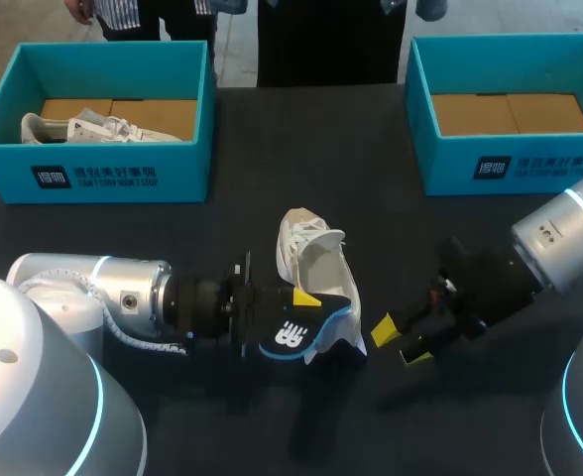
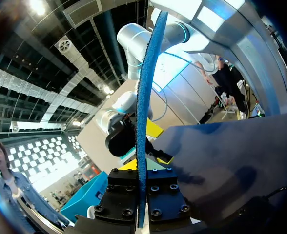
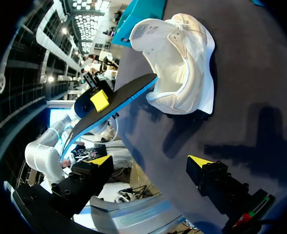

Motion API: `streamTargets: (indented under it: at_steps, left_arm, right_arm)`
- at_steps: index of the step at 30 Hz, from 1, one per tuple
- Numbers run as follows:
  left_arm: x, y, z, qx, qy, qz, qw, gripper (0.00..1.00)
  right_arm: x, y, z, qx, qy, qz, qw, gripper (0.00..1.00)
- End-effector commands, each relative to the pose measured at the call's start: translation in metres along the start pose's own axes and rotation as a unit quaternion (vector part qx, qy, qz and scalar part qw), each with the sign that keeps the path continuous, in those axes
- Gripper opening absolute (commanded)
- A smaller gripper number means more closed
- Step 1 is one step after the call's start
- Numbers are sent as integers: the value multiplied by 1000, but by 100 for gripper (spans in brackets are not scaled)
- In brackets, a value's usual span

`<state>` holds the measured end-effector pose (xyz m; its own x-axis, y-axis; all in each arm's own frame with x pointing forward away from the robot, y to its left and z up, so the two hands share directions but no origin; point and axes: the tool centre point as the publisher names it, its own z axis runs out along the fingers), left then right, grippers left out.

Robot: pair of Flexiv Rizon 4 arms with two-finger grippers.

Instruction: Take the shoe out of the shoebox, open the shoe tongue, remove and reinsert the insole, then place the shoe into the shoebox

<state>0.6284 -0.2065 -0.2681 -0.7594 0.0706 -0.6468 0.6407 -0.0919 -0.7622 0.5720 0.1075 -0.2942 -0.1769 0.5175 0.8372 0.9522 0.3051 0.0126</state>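
Closest in, the left fingers (image 1: 306,297) were clamped on the insole (image 1: 296,335). In the left wrist view it ran edge-on straight up between them, a thin blue strip, and from the right wrist view one yellow tip lay flat against its dark face. The insole was held up off the bench (image 1: 123,238), dark with a blue rim. Its far end reached the opening of the shoe (image 1: 309,253), though I could not tell whether the two touched.

The right fingers (image 1: 383,329) stood spread apart with nothing between them. They were near the insole and pointed toward it, well above the bench.

Beyond both pairs of fingers, the white shoe stood upright on the dark bench. Its opening faced up and its toe pointed away toward the far edge. It sat in the middle of the bench, outside both boxes.

Farther out, the left shoebox (image 1: 93,174) — teal, open-topped — stood at the far left with a second white shoe (image 1: 83,127) lying inside it on a brown cardboard floor. The right shoebox (image 1: 510,164) stood at the far right, well apart from the first, showing only its cardboard floor. The left arm (image 1: 93,293) came in across the bench from its own side, and the right arm (image 1: 564,233) angled down from the other.
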Motion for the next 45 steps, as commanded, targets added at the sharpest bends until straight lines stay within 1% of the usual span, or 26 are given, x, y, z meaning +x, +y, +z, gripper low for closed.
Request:
streamTargets:
  at_steps: [1,8,16,17,21,38,45]
  left_arm:
    - [2,4,7,7,1,-7,1000,0]
    - [1,8,12,9,3,-11,1000,0]
    - [-1,11,11,10,2,-14,1000,0]
    - [-1,11,11,10,1,-14,1000,0]
    - [-3,13,10,13,-7,-20,1000,0]
    - [-4,20,13,14,-11,-31,999,0]
    - [-1,25,14,13,-8,-35,999,0]
  right_arm:
    - [-4,9,8,13,8,-10,1000,100]
    - [-4,18,12,19,6,-20,1000,100]
    - [-9,25,13,16,3,-21,1000,100]
    - [-10,26,13,10,0,-18,1000,100]
    - [-10,26,13,10,2,-18,1000,100]
    - [-10,26,13,10,2,-18,1000,100]
    - [-10,26,13,10,2,-18,1000,100]
